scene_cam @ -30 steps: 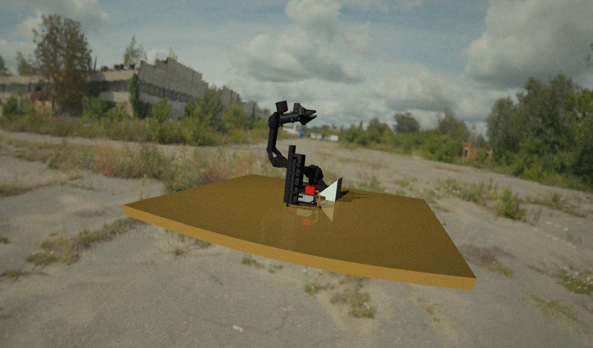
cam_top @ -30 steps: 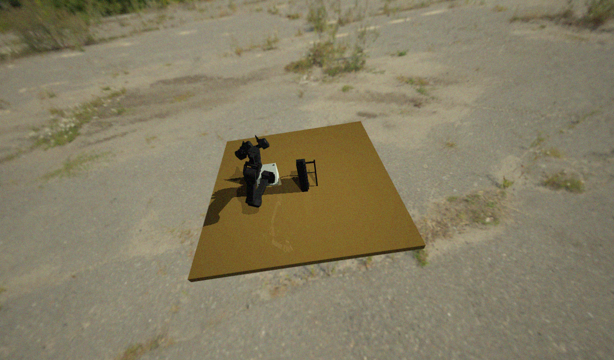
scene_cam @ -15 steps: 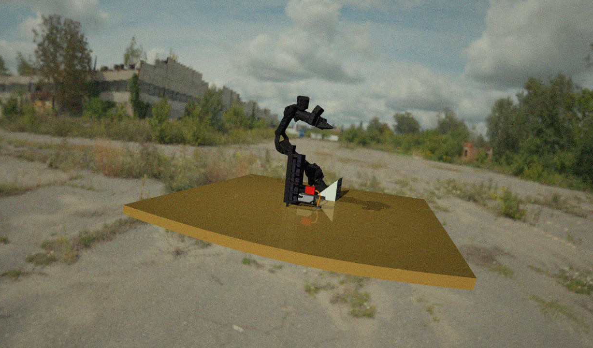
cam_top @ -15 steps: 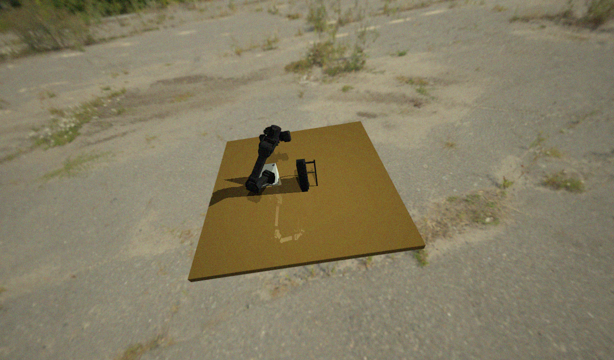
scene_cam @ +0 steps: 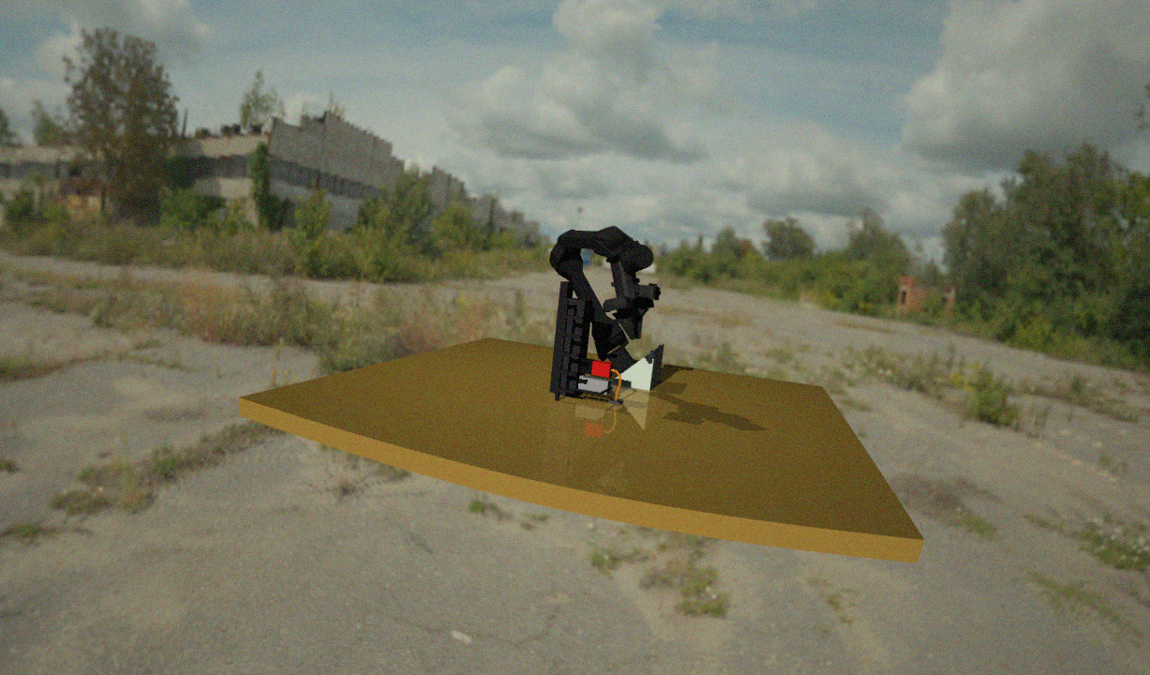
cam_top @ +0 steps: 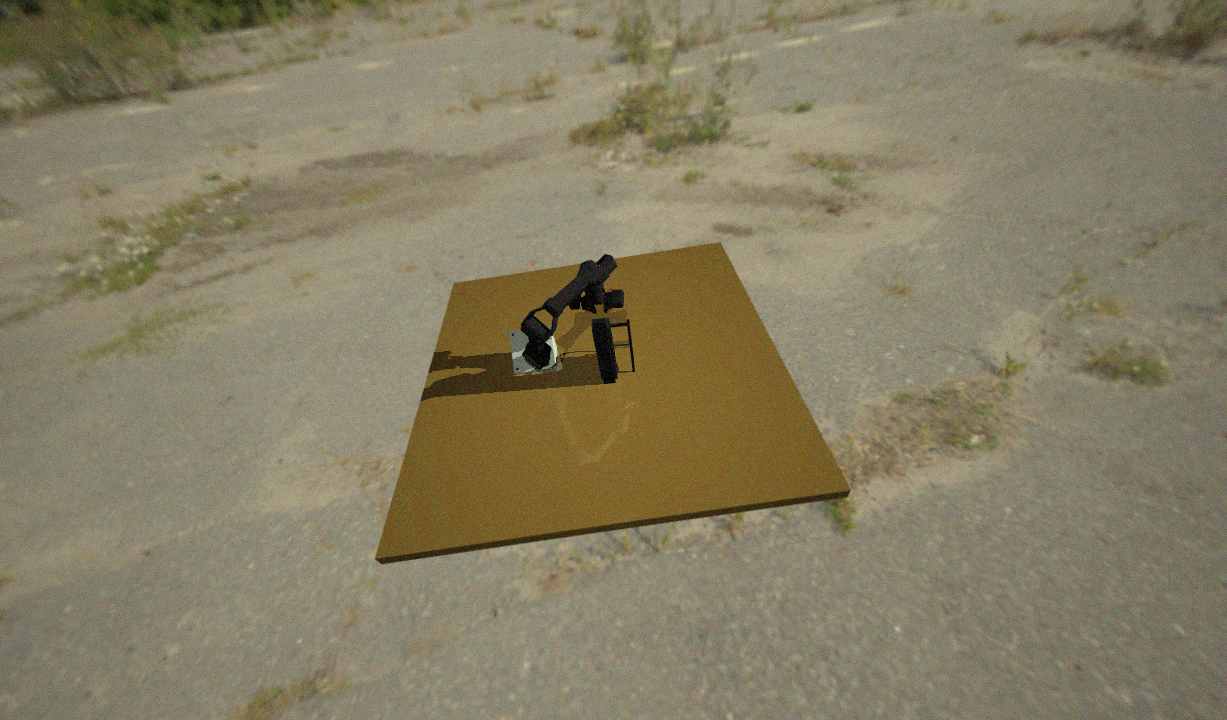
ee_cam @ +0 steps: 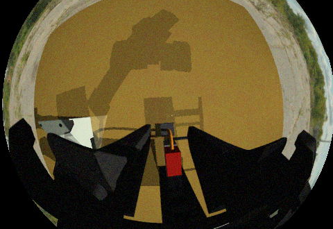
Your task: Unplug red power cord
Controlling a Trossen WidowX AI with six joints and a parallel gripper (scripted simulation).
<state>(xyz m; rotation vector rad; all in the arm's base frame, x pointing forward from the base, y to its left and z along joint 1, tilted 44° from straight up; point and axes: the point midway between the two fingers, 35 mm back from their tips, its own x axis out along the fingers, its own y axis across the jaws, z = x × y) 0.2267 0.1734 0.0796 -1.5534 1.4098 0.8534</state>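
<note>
Pincer (ee_cam: pixel 168 141) part-open above red plug (ee_cam: pixel 174 162), plug between its fingers, untouched.

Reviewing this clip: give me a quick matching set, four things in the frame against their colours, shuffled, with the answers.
Things:
1. plug
2. cord
3. power strip
4. table

Colours:
A. black
B. orange
C. red
D. yellow-brown

Pairs: 1-C, 2-B, 3-A, 4-D
</note>
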